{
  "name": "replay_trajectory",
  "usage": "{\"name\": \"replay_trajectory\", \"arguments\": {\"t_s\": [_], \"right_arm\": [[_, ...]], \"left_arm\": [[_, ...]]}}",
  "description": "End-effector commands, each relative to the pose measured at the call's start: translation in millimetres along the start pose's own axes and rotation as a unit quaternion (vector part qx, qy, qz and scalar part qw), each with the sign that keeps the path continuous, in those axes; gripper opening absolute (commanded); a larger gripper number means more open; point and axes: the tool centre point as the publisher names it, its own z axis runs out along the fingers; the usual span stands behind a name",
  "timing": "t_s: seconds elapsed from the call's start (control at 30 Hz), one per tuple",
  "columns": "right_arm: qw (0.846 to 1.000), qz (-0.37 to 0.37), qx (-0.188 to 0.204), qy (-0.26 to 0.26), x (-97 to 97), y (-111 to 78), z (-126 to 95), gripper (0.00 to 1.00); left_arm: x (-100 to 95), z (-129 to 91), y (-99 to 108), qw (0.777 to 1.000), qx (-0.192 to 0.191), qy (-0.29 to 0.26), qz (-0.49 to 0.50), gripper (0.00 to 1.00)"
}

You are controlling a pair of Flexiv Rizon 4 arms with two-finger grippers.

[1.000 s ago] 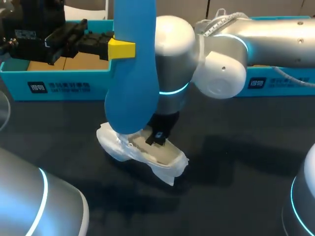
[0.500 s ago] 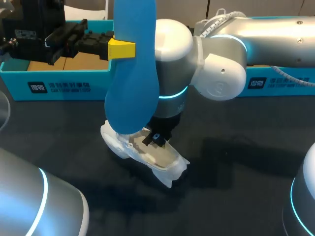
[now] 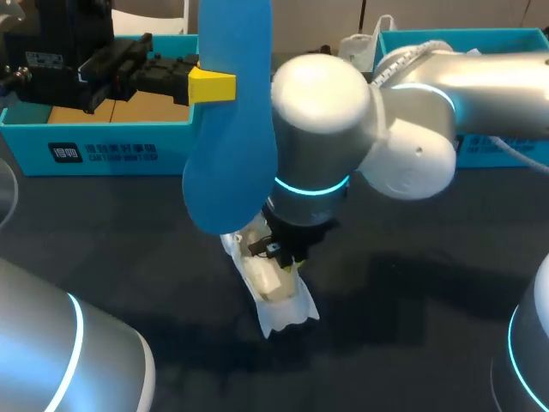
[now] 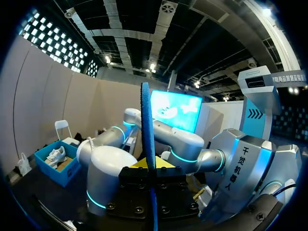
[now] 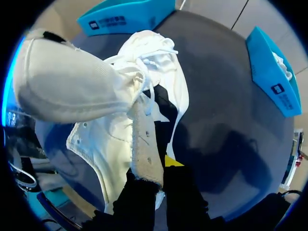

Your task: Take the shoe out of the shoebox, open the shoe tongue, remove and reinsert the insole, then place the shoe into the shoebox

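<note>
Risk: R gripper [image 5: 156,168] pinches only the tongue [image 5: 144,147] of shoe [image 3: 276,290] lying on table [image 3: 412,330], so shoe could swivel & insole [image 3: 230,129], clamped upright in L gripper [image 3: 212,87] above, miss the opening.

We see soft overhead light on the dark table [image 3: 429,343], with a diffuse shadow right of centre beneath our right arm [image 3: 322,112]. Pale glare whitens that arm's shell, upper middle.

shoe [image 3: 279,296] apparently tilted; blue insole [image 3: 230,129] upright
</note>
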Motion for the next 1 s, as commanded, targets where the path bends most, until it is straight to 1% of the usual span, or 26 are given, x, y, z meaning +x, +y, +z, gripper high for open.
{"name": "replay_trajectory", "arguments": {"t_s": [0.03,0.17,0.23,0.47,1.0], "right_arm": [[1.0,0.02,-0.001,0.01,-12.9,-6.1,3.0,0.0],[0.999,0.048,0.004,0.022,-22.1,-11.3,14.6,0.0],[0.998,0.053,0.002,0.03,-25.4,-12.7,21.0,0.0],[0.996,0.073,0.014,0.044,-40.5,-17.7,39.6,0.0],[0.994,0.079,0.033,0.065,-58.0,-19.3,61.1,0.0]], "left_arm": [[-1.3,1.7,-0.1,1.0,0.0,0.001,0.0,0.0],[-1.3,1.7,-0.1,1.0,0.0,0.001,0.0,0.0],[-1.3,1.7,-0.1,1.0,0.0,0.001,0.0,0.0],[-1.3,1.7,-0.1,1.0,0.0,0.001,0.0,0.0],[-1.3,1.7,-0.1,1.0,0.0,0.001,0.0,0.0]]}}
